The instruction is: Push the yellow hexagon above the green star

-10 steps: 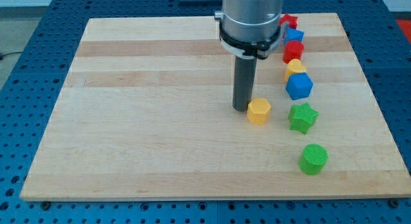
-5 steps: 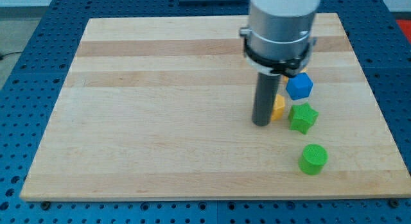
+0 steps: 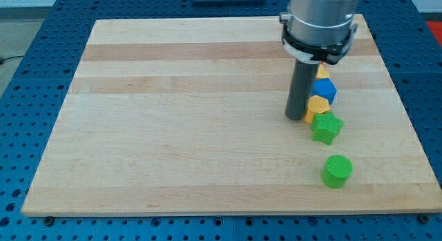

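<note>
Tip: my tip [image 3: 296, 118] rests on the wooden board [image 3: 173, 117], pressed against the left side of the yellow hexagon [image 3: 317, 105].
Yellow hexagon: touching the green star [image 3: 326, 127] at its upper left — partly hidden by the rod.
Blue cube [image 3: 325, 90]: just above the hexagon, probably touching.
Green cylinder [image 3: 337, 170]: below the star, apart.

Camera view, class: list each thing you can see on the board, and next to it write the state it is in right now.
Yellow hexagon: partly hidden behind my tip, wedged between blue block and green star.
Green star: flat on the board, touching the hexagon's lower edge.
Blue block: just above the hexagon, partly hidden.
Green cylinder: upright, standing alone.
My tip: on the board, against the hexagon's left side.
</note>
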Action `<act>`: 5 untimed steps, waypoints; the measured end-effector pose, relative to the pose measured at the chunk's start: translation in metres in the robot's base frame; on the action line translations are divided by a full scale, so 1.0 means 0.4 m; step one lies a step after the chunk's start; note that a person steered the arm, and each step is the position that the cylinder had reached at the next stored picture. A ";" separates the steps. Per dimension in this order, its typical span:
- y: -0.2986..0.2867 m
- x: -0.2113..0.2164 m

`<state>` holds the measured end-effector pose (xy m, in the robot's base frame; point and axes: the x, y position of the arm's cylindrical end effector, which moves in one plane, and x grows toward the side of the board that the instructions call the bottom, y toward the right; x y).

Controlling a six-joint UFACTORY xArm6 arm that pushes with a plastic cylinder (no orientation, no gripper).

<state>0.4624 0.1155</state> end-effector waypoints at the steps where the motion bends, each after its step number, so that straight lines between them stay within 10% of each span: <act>1: 0.011 0.000; 5: -0.158 0.290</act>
<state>0.5784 0.0524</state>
